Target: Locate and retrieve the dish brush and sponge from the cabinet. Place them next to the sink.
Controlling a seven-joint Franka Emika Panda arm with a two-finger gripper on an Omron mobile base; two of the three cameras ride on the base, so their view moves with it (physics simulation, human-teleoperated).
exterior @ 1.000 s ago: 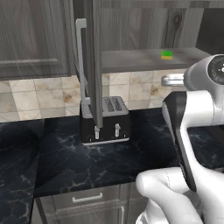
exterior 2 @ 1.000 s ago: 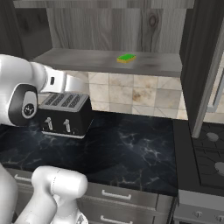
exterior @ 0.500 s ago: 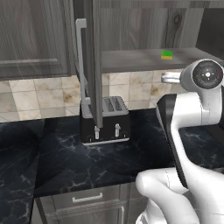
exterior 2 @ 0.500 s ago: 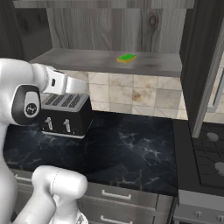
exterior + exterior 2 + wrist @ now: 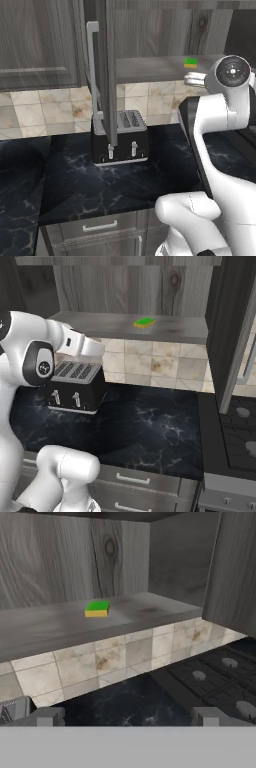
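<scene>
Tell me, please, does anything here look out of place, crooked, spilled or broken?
Nothing looks spilled or damaged. The cabinet stands open, and the sponge lies flat on its shelf. The toaster stands upright on the dark counter. The open door hangs in front of the toaster in the left base view.

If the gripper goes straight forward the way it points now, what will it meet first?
Probably the tiled backsplash just under the cabinet shelf. The open gripper aims below the shelf edge, so the sponge sits above its line. Depth is hard to judge.
</scene>
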